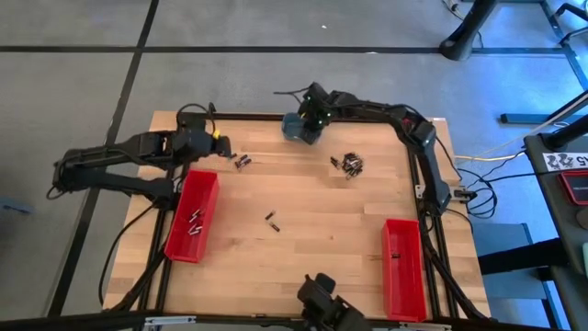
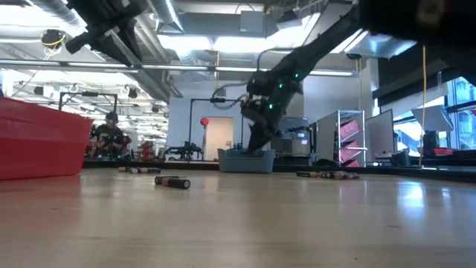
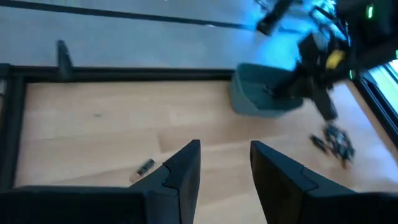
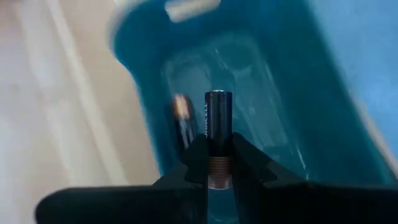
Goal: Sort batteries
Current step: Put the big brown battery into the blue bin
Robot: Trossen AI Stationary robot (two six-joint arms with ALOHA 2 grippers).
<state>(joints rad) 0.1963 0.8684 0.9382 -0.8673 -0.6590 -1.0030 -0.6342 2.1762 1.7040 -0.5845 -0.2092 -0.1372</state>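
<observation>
The right gripper (image 4: 219, 169), clamped on one battery (image 4: 218, 124), hangs over the grey-blue dish (image 1: 296, 127). Most is left: a heap (image 1: 349, 164) lies near it, strays (image 1: 243, 162) beside the left gripper (image 3: 225, 163), whose fingers stand apart. Few sit in the red bins (image 1: 204, 193).
</observation>
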